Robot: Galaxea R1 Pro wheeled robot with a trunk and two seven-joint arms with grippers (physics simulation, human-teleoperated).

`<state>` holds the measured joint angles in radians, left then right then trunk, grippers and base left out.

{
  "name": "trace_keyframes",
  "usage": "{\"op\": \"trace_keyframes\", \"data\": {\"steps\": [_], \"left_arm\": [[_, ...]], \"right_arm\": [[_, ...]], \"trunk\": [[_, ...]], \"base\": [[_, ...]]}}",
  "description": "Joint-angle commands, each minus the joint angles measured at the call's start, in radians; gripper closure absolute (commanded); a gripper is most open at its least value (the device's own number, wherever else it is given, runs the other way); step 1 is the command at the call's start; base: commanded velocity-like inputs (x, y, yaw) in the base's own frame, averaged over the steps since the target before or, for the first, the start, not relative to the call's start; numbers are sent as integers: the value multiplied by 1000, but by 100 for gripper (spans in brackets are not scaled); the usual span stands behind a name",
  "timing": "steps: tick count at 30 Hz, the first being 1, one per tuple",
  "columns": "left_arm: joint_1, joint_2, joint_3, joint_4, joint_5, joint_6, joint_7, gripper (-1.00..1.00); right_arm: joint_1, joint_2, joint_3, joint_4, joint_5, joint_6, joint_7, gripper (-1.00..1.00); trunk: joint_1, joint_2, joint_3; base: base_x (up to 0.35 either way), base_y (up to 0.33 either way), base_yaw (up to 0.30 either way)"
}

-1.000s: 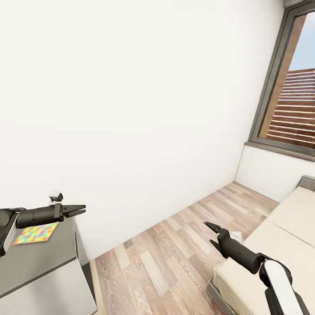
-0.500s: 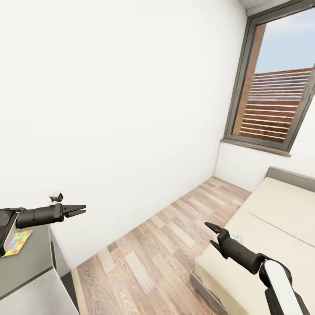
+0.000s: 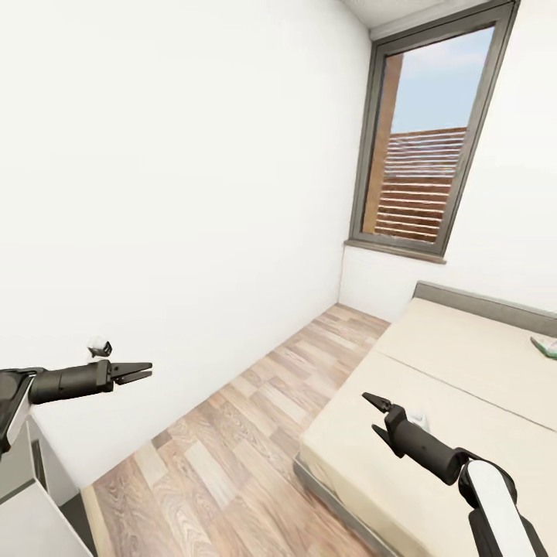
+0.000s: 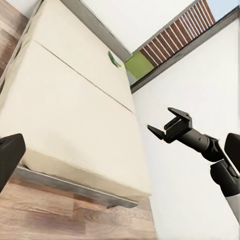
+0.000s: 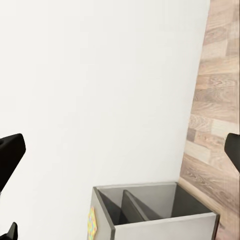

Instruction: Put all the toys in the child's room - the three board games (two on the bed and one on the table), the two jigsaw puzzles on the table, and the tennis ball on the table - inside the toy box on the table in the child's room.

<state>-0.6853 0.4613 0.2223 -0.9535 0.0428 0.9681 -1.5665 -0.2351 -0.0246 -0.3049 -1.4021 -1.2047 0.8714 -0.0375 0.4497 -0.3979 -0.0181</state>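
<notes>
While both arms hang in the air, the left gripper (image 3: 139, 372) and right gripper (image 3: 374, 414) are spread apart, holding nothing. A board game (image 3: 546, 346) lies on the bed (image 3: 464, 371) at 3 o'clock; the right wrist view shows a puzzle (image 5: 92, 223) on the desk (image 5: 165, 220).

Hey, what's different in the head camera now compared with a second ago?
The camera has swung to the right: the grey desk with the mosaic puzzle square has slid out at the left, while the beige bed and grey-framed window have come further into view. Both arms keep their pose, left gripper and right gripper open and empty.
</notes>
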Motion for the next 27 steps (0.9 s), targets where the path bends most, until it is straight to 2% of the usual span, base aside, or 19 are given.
{"op": "trace_keyframes", "data": {"steps": [1,14,19,27], "left_arm": [[0,0,0,-1,-1,11,-4,-100],[0,0,1,-1,-1,11,-4,-100],[0,0,2,-1,-1,11,-4,-100],[0,0,2,-1,-1,11,-4,-100]], "right_arm": [[-1,0,-1,0,-5,5,-4,-100],[-1,0,0,0,-6,-15,-4,-100],[-1,0,1,0,-4,-19,-4,-100],[-1,-3,1,34,-4,-71,-5,-100]], "trunk": [[0,-2,-2],[0,-2,-10],[0,-2,-12],[0,-2,-12]], "base": [[-193,-220,-274],[-191,-220,-248],[-160,-220,-56],[-109,-218,-7]]}}
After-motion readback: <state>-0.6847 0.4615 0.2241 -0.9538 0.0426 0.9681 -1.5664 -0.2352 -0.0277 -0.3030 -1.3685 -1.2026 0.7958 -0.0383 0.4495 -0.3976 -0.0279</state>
